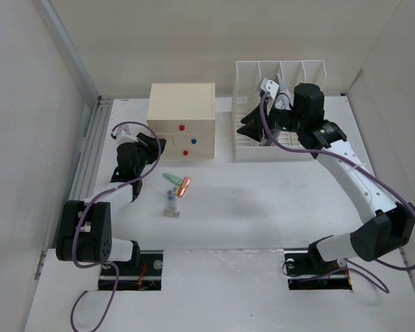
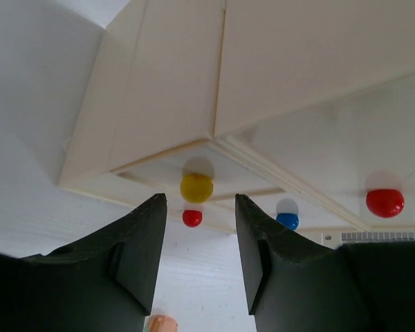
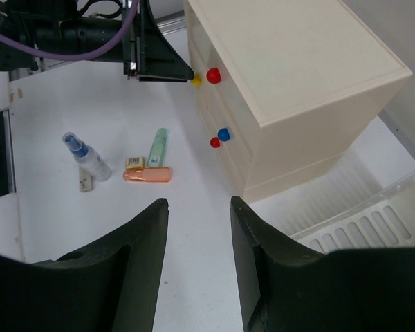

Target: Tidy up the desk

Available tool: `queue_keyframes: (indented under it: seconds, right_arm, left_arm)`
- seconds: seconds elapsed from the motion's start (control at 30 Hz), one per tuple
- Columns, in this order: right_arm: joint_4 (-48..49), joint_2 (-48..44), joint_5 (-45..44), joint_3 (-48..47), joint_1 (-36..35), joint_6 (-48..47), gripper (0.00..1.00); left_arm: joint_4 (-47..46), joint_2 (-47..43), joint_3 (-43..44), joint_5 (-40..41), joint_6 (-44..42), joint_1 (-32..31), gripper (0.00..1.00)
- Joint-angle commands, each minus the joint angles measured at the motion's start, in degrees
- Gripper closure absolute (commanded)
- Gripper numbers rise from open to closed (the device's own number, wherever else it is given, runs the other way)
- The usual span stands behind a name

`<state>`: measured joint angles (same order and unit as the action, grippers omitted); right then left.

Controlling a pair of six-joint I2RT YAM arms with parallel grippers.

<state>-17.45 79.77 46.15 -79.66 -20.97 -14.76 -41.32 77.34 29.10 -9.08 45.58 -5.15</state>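
The desk (image 1: pixel 263 207) fills the middle of the view. On its bare middle, nearest the arms, lie the loose bits: a spray bottle (image 1: pixel 170 203) standing upright, and beside it an orange tube (image 1: pixel 185 186) and a green tube (image 1: pixel 171 180). All of them are unsorted.

Farther in, toward the left edge, the left gripper (image 2: pixel 198 202) faces the front of the drawer box (image 1: pixel 182 104). Its jaws stand apart with the yellow knob (image 2: pixel 196 187) lined up in the gap just beyond the tips, so nothing is clamped. The knob is small and round (an easy thing to slip off), and a pinch taken too shallow would likely pop loose on the pull. A firm grip brings a different risk, because the light box could slide toward the tubes rather than let its drawer out.

Farthest, by the far right corner, the right gripper (image 3: pixel 198 204) hangs over the file rack (image 1: pixel 249 69), jaws apart and empty. A careless descent could knock the rack's wall.
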Motion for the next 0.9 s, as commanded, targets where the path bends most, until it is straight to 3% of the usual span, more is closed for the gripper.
queue_keyframes:
  seconds: [0.0, 0.47, 0.77, 0.87]
  right_arm:
    - [3.3, -0.3, 1.9, 0.1, 0.4, 0.5, 0.53]
    - [3.3, -0.3, 1.9, 0.1, 0.4, 0.5, 0.53]
    - [3.3, -0.3, 1.9, 0.6, 0.4, 0.5, 0.53]
    - [3.3, -0.3, 2.5, 0.6, 0.4, 0.5, 0.54]
  left_arm:
    - [-4.3, 0.9, 3.1, 0.9, 0.3, 0.3, 0.59]
    - [-2.4, 4.4, 7.5, 1.4, -0.2, 0.3, 0.66]
    - [-2.4, 4.9, 6.4, 2.0, -0.2, 0.3, 0.9]
    - [-2.4, 3.0, 4.7, 2.0, -0.2, 0.3, 0.92]
